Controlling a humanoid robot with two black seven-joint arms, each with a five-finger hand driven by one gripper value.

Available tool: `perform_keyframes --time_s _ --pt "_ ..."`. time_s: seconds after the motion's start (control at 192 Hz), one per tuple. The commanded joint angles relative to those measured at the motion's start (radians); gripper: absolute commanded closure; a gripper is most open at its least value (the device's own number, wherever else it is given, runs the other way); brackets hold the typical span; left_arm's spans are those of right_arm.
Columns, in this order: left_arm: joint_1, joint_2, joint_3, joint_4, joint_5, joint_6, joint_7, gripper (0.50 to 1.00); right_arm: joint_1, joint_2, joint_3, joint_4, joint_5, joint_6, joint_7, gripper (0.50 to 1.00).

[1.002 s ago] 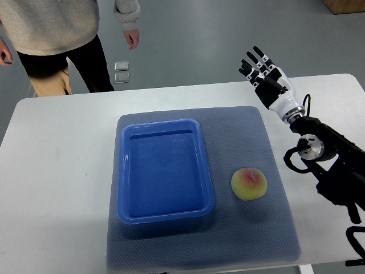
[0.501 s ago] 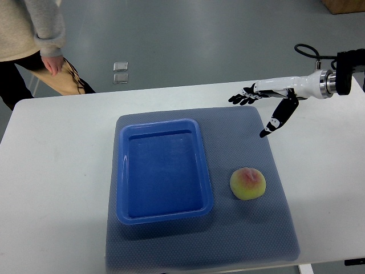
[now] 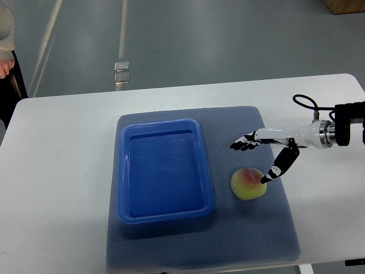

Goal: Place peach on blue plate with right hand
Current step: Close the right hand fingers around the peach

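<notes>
White tabletop held a grey mat point(image 3: 251, 228); the peach point(image 3: 248, 184) lay on it, just right of the empty blue plate point(image 3: 164, 214). Robot's right hand point(image 3: 268, 153) hovered spread above the fruit, thumb at its edge, nothing grasped; lift and placement remained.

You have 1 peach point(image 3: 248, 184) just below the right hand point(image 3: 268, 147), 1 blue plate point(image 3: 164, 170) to the hand's left, 1 grey mat point(image 3: 245, 228) beneath it, and 1 white table point(image 3: 57, 188). 1 person point(image 3: 7, 68) stands far left.
</notes>
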Motion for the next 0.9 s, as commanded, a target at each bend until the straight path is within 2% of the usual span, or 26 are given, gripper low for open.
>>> perform_keyframes --time_s 0.0,0.146,0.151,0.303,0.365,0.37,0.423,0.485,0.511,0.517,0.522,0.527,0.532,0.537,0.543,0.553,0.569,0.6,0.652,0.657,0.762,0.767,0.85,0.892 --pt "0.0 0.0 0.0 -0.001 0.0 0.001 0.0 0.5 -0.037 -0.004 0.005 0.016 -0.009 -0.006 0.005 0.566" --pt "0.0 0.0 0.0 -0.001 0.0 0.001 0.0 0.5 -0.072 -0.002 0.01 0.026 -0.013 -0.011 0.011 0.568" --pt "0.0 0.0 0.0 -0.001 0.0 0.001 0.0 0.5 -0.089 0.001 0.01 0.026 -0.029 -0.029 0.011 0.568" --pt "0.0 0.0 0.0 -0.001 0.0 0.001 0.0 0.5 -0.13 0.018 0.01 0.026 -0.083 -0.098 0.033 0.587" --pt "0.0 0.0 0.0 -0.001 0.0 0.001 0.0 0.5 -0.133 0.019 0.01 0.026 -0.086 -0.101 0.034 0.593" --pt "0.0 0.0 0.0 -0.001 0.0 0.001 0.0 0.5 -0.145 0.03 0.01 0.024 -0.1 -0.122 0.039 0.621" --pt "0.0 0.0 0.0 -0.001 0.0 0.001 0.0 0.5 -0.155 0.041 0.01 0.022 -0.114 -0.138 0.039 0.654" --pt "0.0 0.0 0.0 -0.001 0.0 0.002 0.0 0.5 -0.169 0.051 0.008 0.019 -0.138 -0.158 0.04 0.726" --pt "0.0 0.0 0.0 -0.001 0.0 0.001 0.0 0.5 -0.173 0.054 0.008 0.019 -0.147 -0.164 0.04 0.799" --pt "0.0 0.0 0.0 -0.001 0.0 0.001 0.0 0.5 -0.173 0.054 0.008 0.019 -0.148 -0.164 0.04 0.799" --pt "0.0 0.0 0.0 -0.001 0.0 0.002 0.0 0.5 -0.175 0.054 0.008 0.019 -0.151 -0.167 0.04 0.83" --pt "0.0 0.0 0.0 -0.001 0.0 0.002 0.0 0.5 -0.175 0.054 0.008 0.019 -0.151 -0.167 0.04 0.83" --pt "0.0 0.0 0.0 0.0 0.0 0.001 0.0 0.5 -0.176 0.054 0.008 0.018 -0.152 -0.169 0.042 0.86" --pt "0.0 0.0 0.0 0.0 0.0 0.001 0.0 0.5 -0.176 0.054 0.008 0.018 -0.152 -0.169 0.042 0.861" --pt "0.0 0.0 0.0 0.0 0.0 0.002 0.0 0.5 -0.176 0.056 0.008 0.018 -0.155 -0.172 0.042 0.885" --pt "0.0 0.0 0.0 0.0 0.0 0.002 0.0 0.5 -0.176 0.056 0.008 0.018 -0.155 -0.172 0.042 0.885" --pt "0.0 0.0 0.0 0.0 0.0 0.001 0.0 0.5 -0.175 0.056 0.008 0.018 -0.16 -0.178 0.042 0.926" --pt "0.0 0.0 0.0 0.0 0.0 0.002 0.0 0.5 -0.175 0.056 0.01 0.018 -0.161 -0.186 0.042 0.975" --pt "0.0 0.0 0.0 0.0 0.0 0.002 0.0 0.5 -0.175 0.056 0.01 0.018 -0.161 -0.186 0.042 0.975" --pt "0.0 0.0 0.0 0.0 0.0 0.002 0.0 0.5 -0.166 0.051 0.013 0.018 -0.16 -0.192 0.042 1.0" --pt "0.0 0.0 0.0 0.0 0.0 0.002 0.0 0.5 -0.149 0.041 0.022 0.019 -0.146 -0.189 0.042 1.0" --pt "0.0 0.0 0.0 0.0 0.0 0.002 0.0 0.5 -0.103 0.022 0.042 0.024 -0.137 -0.176 0.04 1.0" --pt "0.0 0.0 0.0 -0.001 0.0 0.001 0.0 0.5 0.003 -0.01 0.05 0.03 -0.068 -0.132 0.039 1.0" --pt "0.0 0.0 0.0 -0.001 0.0 0.001 0.0 0.5 0.003 -0.01 0.05 0.03 -0.068 -0.132 0.039 1.0"
